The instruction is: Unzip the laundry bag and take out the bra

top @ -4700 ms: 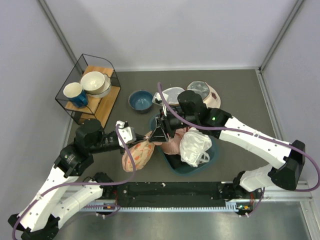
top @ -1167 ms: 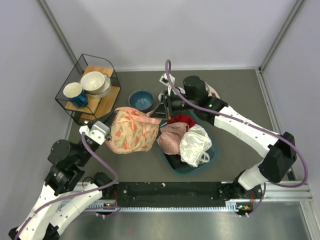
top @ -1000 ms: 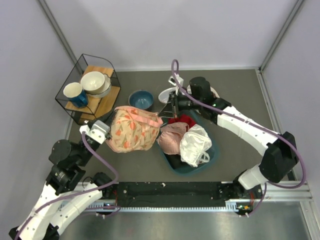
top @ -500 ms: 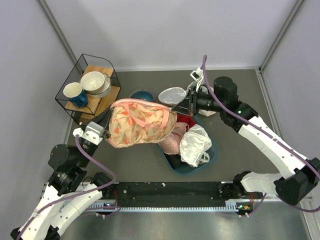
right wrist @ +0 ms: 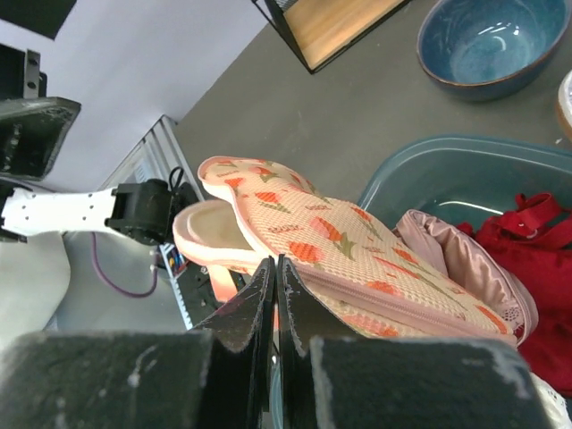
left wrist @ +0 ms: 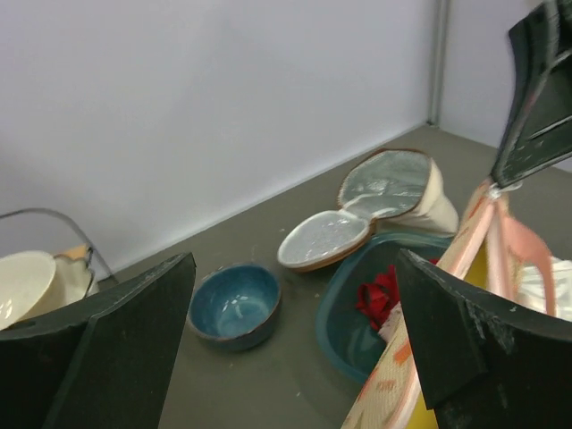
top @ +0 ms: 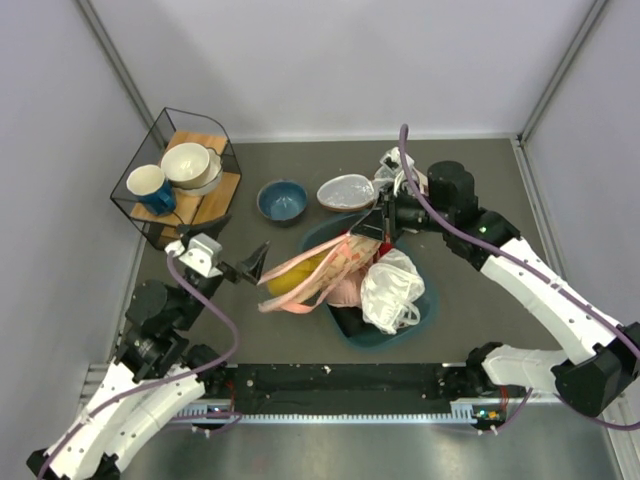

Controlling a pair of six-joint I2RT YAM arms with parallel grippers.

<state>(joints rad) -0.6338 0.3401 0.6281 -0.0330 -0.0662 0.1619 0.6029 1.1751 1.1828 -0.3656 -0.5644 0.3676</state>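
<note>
The peach-pink laundry bag point(top: 320, 272) hangs slanting from my right gripper point(top: 378, 226), which is shut on its upper edge by the zip point(right wrist: 384, 290). Its lower end sags left of the teal basin point(top: 415, 325). Mustard-yellow bra fabric point(top: 303, 270) shows in the bag's open mouth, and also in the left wrist view as the bra point(left wrist: 490, 264). My left gripper point(top: 256, 265) stands open just left of the bag, touching nothing. The left wrist view shows wide-apart fingers point(left wrist: 116, 349) and the bag point(left wrist: 420, 384) at the right. The pink loop strap point(right wrist: 214, 241) dangles below the bag point(right wrist: 357, 241).
The basin point(right wrist: 429, 174) holds a pale pink lacy garment point(top: 345, 292), a white glossy bundle point(top: 390, 290) and a red garment point(right wrist: 536, 232). A blue bowl point(top: 282, 200) and a silver-lined beige pouch point(top: 345, 190) lie behind. A wire rack with cups point(top: 180, 175) stands at the back left.
My left gripper has let go of the bag and opened. The bag, spread between both grippers before, now droops from the right gripper alone. The yellow fabric has come into view.
</note>
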